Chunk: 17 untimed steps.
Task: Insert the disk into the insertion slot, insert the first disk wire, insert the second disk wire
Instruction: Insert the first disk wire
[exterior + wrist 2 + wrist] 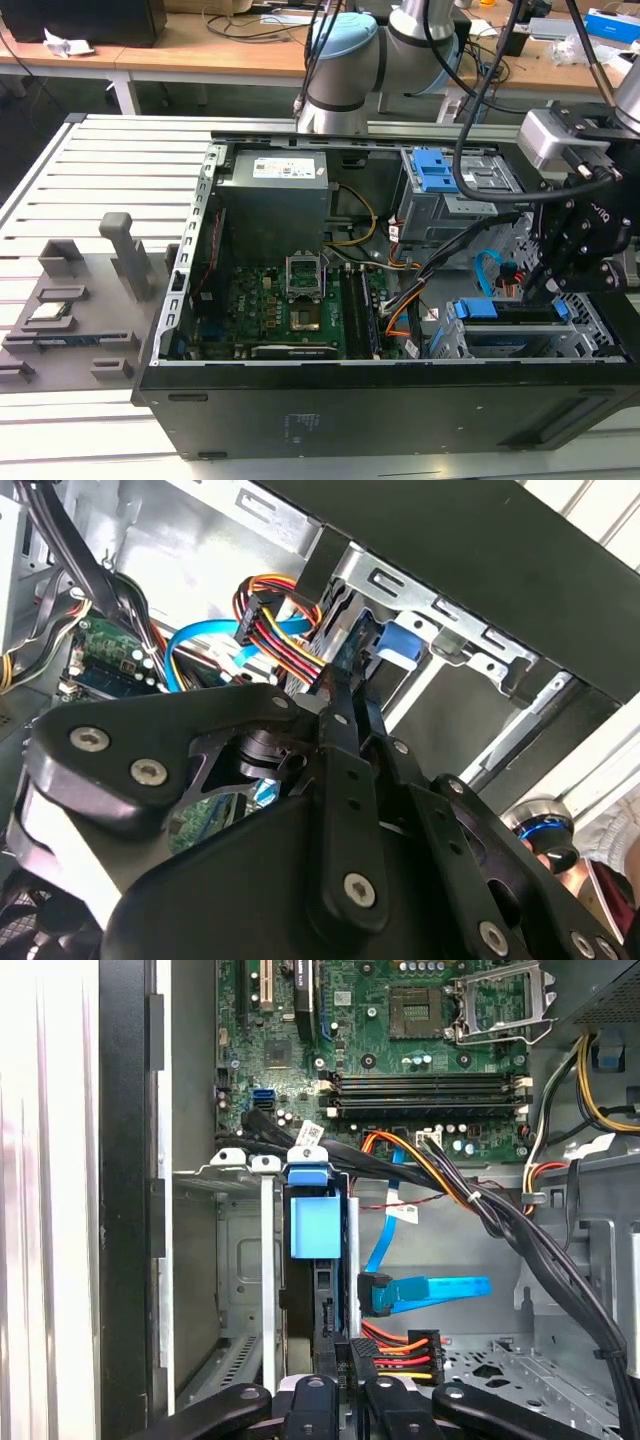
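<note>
- With twelve o'clock at the far side of the exterior view, the insertion slot point(596, 322) point(240, 1270) sits at four o'clock in the open computer case point(350, 410), against its near wall. The disk point(474, 309) point(315, 1225) lies inside it, blue frame showing.
- The gripper point(540, 290) point(345, 1360) point(345, 705) reaches down over the slot, fingers drawn close together, pinching the black plug of the first disk wire point(400, 1352) point(285, 640) at the disk's end.
- The second disk wire point(487, 272) point(445, 1288) point(195, 640) loops at ten o'clock from the gripper.
- The motherboard point(290, 310) lies at nine o'clock from the slot.
- The blue-tabbed upper bay point(440, 190) stands at twelve.
</note>
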### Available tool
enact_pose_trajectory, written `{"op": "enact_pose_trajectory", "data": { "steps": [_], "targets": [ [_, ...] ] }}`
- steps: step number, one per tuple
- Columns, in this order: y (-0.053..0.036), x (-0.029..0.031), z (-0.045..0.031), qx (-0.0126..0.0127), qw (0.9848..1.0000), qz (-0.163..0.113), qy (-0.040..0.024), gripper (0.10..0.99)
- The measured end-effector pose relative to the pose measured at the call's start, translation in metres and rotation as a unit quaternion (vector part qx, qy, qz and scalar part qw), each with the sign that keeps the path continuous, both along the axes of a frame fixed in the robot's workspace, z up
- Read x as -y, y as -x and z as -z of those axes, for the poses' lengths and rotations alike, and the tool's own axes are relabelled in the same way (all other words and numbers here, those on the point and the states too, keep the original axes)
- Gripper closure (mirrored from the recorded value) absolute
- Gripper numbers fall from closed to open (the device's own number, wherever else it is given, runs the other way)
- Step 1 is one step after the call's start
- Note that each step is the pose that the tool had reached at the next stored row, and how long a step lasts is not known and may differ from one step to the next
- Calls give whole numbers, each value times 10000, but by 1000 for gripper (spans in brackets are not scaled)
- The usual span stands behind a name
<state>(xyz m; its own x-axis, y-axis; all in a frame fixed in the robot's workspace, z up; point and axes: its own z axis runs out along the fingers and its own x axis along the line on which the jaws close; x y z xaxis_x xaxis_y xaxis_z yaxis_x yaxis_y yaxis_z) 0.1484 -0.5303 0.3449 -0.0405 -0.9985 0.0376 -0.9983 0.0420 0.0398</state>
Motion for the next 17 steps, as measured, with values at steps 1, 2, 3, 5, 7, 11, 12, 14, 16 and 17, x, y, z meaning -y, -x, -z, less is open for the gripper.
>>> {"op": "enact_pose_trajectory", "data": {
  "steps": [1,2,3,5,7,11,12,14,16,17],
  "targets": [
    [-8,0,6,0,10000,-1,0,918],
    [-10,0,12,0,10000,0,1,918],
    [-12,0,15,0,10000,0,1,918],
    [-17,0,24,0,10000,-1,1,918],
    [-18,0,32,0,10000,0,1,918],
    [-18,2,45,0,10000,0,1,918],
    [-19,3,46,0,10000,0,1,918],
    [-18,3,31,0,10000,0,-2,918],
    [-18,4,11,0,10000,0,-1,918],
    [-18,4,11,0,10000,2,0,918]
  ]
}}
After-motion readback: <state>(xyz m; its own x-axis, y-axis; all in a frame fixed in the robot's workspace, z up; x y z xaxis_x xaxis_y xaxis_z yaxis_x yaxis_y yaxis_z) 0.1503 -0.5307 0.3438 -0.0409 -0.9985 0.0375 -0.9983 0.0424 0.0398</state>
